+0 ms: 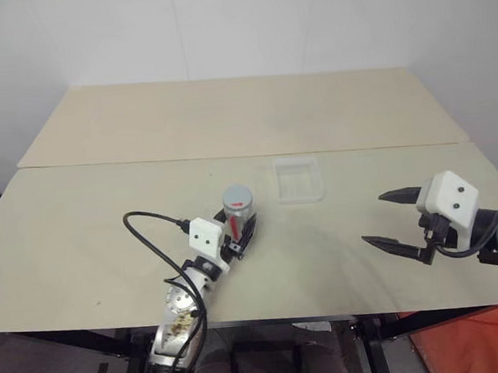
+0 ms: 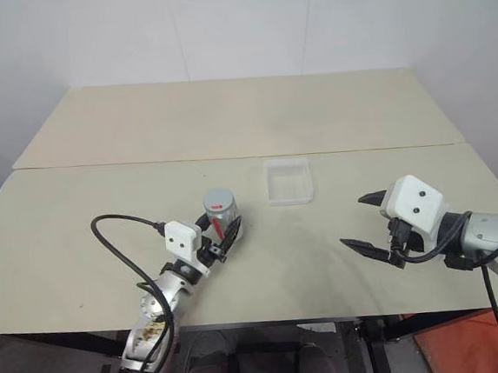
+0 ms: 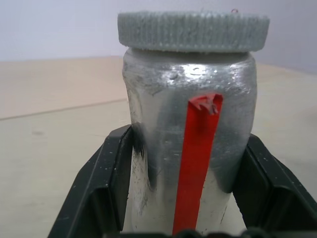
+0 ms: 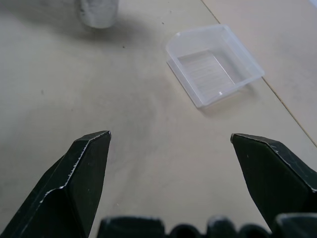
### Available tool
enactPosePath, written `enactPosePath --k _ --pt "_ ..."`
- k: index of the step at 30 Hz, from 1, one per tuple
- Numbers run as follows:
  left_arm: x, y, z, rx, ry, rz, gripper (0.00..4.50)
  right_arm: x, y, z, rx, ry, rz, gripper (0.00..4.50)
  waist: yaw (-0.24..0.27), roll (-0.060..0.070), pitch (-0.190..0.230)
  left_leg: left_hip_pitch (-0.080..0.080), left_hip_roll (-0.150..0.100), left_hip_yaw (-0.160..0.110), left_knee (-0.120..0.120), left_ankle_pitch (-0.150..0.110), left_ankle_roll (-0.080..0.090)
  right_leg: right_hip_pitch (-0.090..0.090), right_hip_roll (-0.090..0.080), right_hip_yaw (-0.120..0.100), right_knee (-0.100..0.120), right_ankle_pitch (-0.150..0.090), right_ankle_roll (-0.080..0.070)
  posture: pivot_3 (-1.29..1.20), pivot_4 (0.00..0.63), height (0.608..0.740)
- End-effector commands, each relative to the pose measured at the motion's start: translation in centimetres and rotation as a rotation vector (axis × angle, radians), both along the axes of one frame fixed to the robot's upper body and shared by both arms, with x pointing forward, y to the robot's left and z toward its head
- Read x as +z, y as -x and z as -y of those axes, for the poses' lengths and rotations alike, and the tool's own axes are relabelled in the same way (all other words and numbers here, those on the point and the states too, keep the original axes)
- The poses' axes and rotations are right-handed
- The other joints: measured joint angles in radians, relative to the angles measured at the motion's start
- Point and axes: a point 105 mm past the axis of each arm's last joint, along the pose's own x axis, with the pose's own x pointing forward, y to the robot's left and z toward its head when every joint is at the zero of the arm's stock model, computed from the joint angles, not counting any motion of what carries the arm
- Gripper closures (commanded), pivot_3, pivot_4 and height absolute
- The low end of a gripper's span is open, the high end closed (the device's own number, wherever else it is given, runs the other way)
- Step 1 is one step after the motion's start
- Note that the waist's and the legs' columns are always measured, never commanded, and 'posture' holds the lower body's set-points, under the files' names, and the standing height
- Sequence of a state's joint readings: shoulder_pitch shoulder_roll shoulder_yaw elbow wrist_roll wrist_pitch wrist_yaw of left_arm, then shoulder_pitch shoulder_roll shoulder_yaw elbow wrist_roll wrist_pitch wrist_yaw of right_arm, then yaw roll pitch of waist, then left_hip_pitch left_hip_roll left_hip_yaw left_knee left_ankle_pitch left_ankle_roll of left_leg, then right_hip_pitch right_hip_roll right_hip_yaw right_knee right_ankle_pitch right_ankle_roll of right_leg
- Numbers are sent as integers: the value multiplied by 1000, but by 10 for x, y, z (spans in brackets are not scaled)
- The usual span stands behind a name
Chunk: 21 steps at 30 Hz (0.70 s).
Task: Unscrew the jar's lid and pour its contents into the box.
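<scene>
Grey ribbed lid (image 3: 193,30) sits on jar (image 3: 190,148), screwed in place. Left gripper (image 1: 238,231) clamped on jar's lower body, black fingers (image 3: 106,183) pressing both sides, red label stripe facing wrist camera. Jar upright near middle of pale tabletop (image 1: 106,243). Clear plastic box (image 1: 299,179) just beyond jar, toward robot's right, apart from it. Right gripper (image 1: 391,219) hangs over tabletop well to right, fingers spread wide, holding nothing.
</scene>
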State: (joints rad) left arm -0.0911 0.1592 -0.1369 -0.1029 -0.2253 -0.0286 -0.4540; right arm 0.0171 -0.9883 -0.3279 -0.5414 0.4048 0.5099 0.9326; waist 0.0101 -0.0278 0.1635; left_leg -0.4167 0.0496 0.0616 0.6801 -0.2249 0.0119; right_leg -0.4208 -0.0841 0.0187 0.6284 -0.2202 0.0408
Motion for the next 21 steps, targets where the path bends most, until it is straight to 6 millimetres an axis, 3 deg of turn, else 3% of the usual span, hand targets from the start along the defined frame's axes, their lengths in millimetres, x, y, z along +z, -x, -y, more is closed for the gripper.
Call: enactPosePath --k 1,5,9,11,14,18,21 --pt "31 4 -12 -126 47 68 1990 9 -2 -4 21 4 52 0 1 0 0 0 0 0 0 0 0 0 0 0 0 0 0 0 150 740" --pt "45 3 -30 -224 2 88 2006 11 -5 -11 54 -29 56 0 -2 0 0 1 1 0 0 0 0 0 1 0 1 -1 1 0 150 740" --pt "56 9 -36 -351 -40 88 2009 18 -11 -26 92 -103 68 0 -3 0 0 0 1 0 0 0 0 0 1 0 0 -1 1 0 150 740" --pt "60 13 -37 -416 -84 93 2017 27 -14 -46 129 -175 85 0 -8 0 0 0 1 0 0 0 0 0 1 0 0 1 -1 0 150 740" --pt "67 10 -38 -453 -114 113 2025 46 -15 -92 210 -333 113 0 -13 0 0 0 2 0 -1 0 0 -1 2 0 1 1 -2 0 150 740" --pt "68 1 -39 -449 -139 132 2043 66 -8 -129 273 -500 108 0 -12 0 0 0 2 -1 -1 0 0 -1 2 0 1 1 -2 0 150 740" --pt "69 -6 -36 -428 -157 162 2048 69 -4 -146 294 -530 97 0 -7 0 0 -2 2 -1 -1 0 0 -1 2 -1 0 1 -2 0 150 740"
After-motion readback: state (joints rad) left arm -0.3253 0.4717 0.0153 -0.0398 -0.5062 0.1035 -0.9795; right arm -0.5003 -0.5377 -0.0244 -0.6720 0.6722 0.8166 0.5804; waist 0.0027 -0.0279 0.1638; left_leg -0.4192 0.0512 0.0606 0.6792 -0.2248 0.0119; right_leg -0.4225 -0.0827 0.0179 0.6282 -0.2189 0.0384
